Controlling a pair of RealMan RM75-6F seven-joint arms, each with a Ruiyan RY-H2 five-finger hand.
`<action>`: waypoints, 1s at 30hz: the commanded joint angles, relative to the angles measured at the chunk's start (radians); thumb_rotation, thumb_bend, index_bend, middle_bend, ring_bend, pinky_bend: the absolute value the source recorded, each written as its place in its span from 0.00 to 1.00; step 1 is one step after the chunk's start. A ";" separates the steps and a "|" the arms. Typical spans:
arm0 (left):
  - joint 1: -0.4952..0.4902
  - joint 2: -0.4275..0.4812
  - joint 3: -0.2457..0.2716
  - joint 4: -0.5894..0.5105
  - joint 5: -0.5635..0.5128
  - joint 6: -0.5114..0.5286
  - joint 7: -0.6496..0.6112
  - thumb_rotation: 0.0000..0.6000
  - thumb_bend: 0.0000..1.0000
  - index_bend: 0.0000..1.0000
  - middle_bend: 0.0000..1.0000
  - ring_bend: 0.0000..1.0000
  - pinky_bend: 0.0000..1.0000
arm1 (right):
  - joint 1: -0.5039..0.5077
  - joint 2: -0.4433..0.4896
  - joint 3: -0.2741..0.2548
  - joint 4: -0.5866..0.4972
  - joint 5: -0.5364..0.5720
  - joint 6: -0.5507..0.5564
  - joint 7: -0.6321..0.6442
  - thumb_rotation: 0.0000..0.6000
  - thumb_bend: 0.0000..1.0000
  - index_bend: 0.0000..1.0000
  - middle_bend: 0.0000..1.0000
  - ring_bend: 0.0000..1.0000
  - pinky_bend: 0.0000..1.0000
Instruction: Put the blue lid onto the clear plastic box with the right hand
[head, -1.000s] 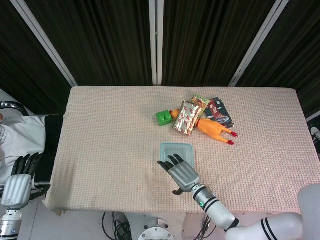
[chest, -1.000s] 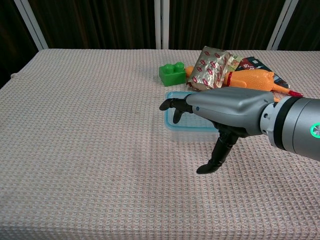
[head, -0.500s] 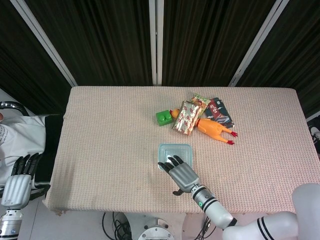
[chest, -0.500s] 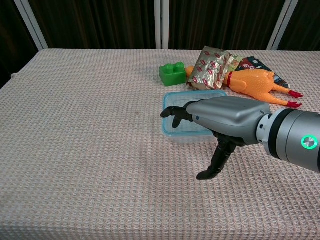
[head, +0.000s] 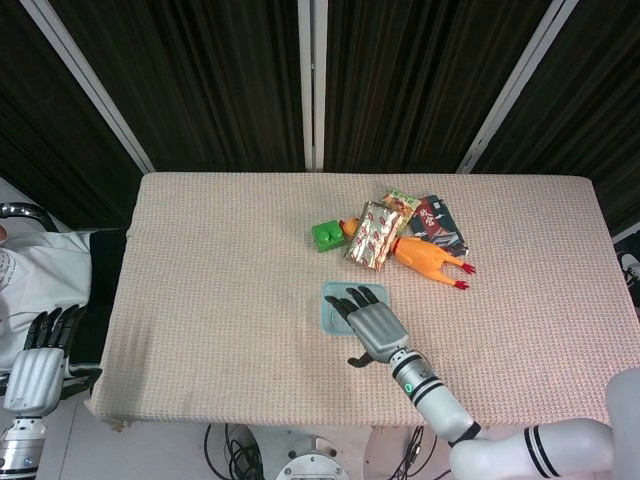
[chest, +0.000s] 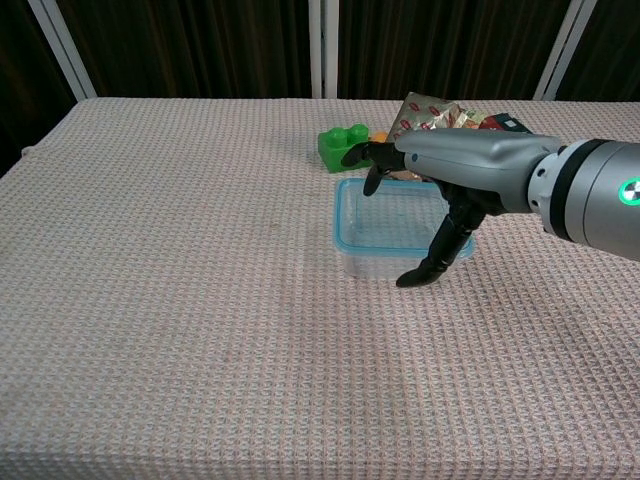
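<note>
right hand (chest: 440, 190): held flat and palm-down above the box, fingers stretched out and apart, thumb hanging down toward the near right side of the box; it has hold of nothing. in the head view (head: 367, 320) it covers most of the box.
clear plastic box (chest: 372, 252): directly under the right hand, standing on the table with the blue lid on it; its near wall shows below the thumb tip.
blue lid (chest: 341, 222): seated on the box as a blue rim around the top, beneath the fingers; whether the fingertips touch it cannot be told.
left hand (head: 38, 362): well apart from the right hand, off the left edge of the table, fingers straight and spread, holding nothing; seen only in the head view.
green block (chest: 340, 147): just beyond the right hand's fingertips, a little to their left, near the far side of the box.
foil snack packet (head: 372, 236): beyond the right hand, just right of the green block; partly hidden behind the hand in the chest view.
rubber chicken (head: 428, 257): beyond and to the right of the right hand, lying against the foil packet.
dark packet (head: 437, 220): farthest from the hand, behind the chicken.
table (chest: 180, 300): covered in a beige waffle-weave cloth, stretching out on all sides of the right hand.
</note>
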 joint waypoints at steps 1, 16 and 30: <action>-0.001 0.001 -0.001 -0.003 -0.001 -0.001 0.002 1.00 0.14 0.06 0.05 0.00 0.00 | 0.036 -0.001 0.039 0.045 0.073 -0.039 0.008 1.00 0.03 0.00 0.17 0.00 0.00; -0.008 0.005 -0.005 -0.007 -0.011 -0.017 0.006 1.00 0.14 0.06 0.05 0.00 0.00 | 0.109 -0.039 0.065 0.154 0.174 -0.096 0.016 1.00 0.03 0.00 0.17 0.00 0.00; -0.007 -0.003 -0.003 0.010 -0.013 -0.019 -0.009 1.00 0.14 0.06 0.05 0.00 0.00 | 0.130 -0.086 0.026 0.202 0.229 -0.104 0.015 1.00 0.03 0.00 0.18 0.00 0.00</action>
